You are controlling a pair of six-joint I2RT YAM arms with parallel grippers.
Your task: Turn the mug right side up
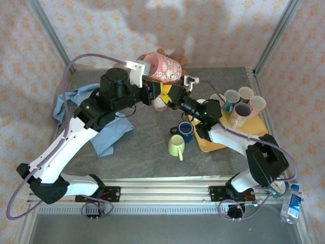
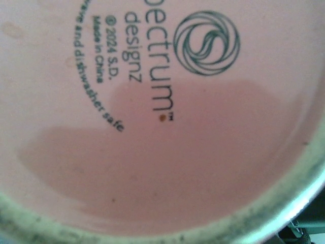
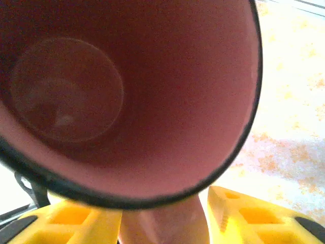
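A large pink patterned mug hangs in the air above the back of the table, lying on its side. In the left wrist view its base, with a printed maker's mark, sits right against the camera and hides the left fingers. The left gripper is just below the mug's base end; its jaws are hidden. From the right wrist I look into the mug's dark pink mouth. My right gripper has yellow fingers pressed on either side of the pale pink handle.
A yellow tray on the right carries several upright mugs. A dark blue mug and a light green mug stand mid-table. A blue cloth lies at the left. A water bottle stands off the front right corner.
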